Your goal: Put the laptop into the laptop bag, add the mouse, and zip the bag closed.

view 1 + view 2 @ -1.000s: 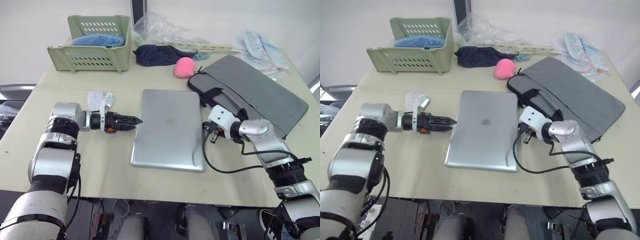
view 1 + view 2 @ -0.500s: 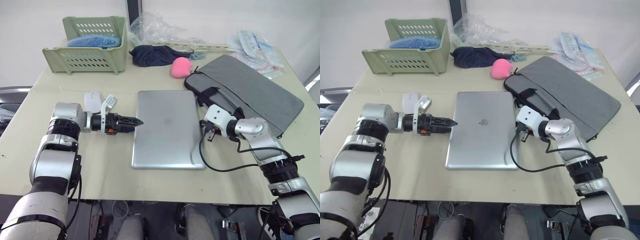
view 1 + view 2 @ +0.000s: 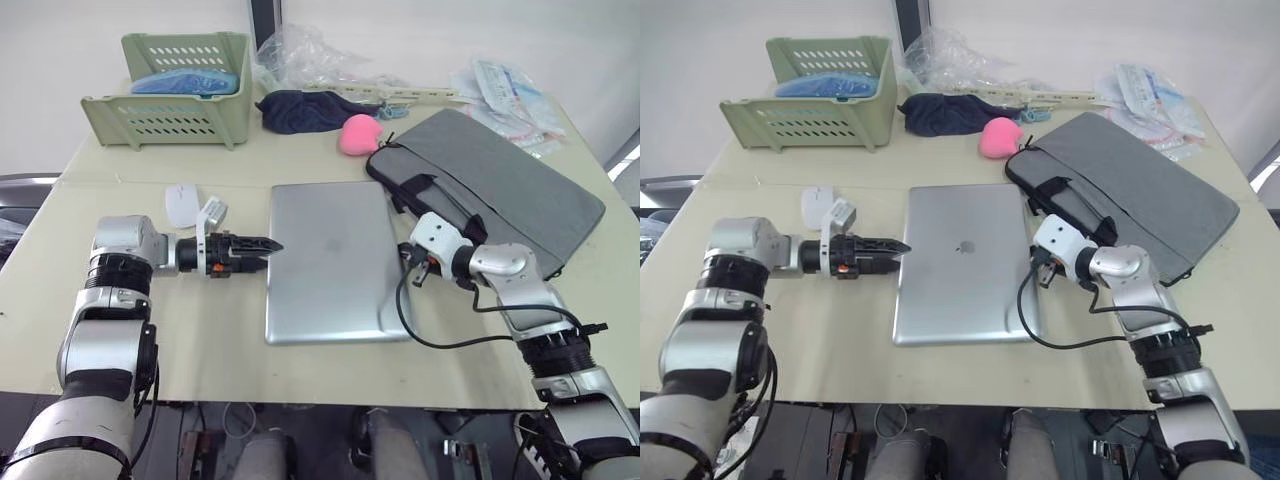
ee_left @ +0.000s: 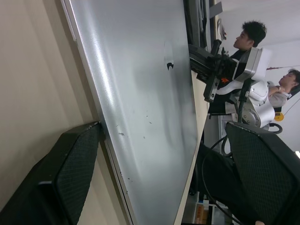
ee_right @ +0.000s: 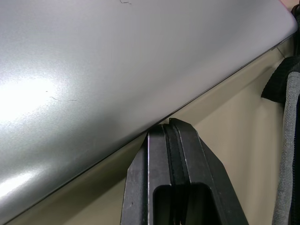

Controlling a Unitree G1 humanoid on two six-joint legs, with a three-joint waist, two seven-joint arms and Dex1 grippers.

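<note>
Laptop (image 3: 325, 258) nudged rightward, end effectors flanking

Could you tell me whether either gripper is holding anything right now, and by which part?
Nothing is held. The left gripper is open at the laptop's left edge; the right gripper is shut, its tips against the right edge.
</note>
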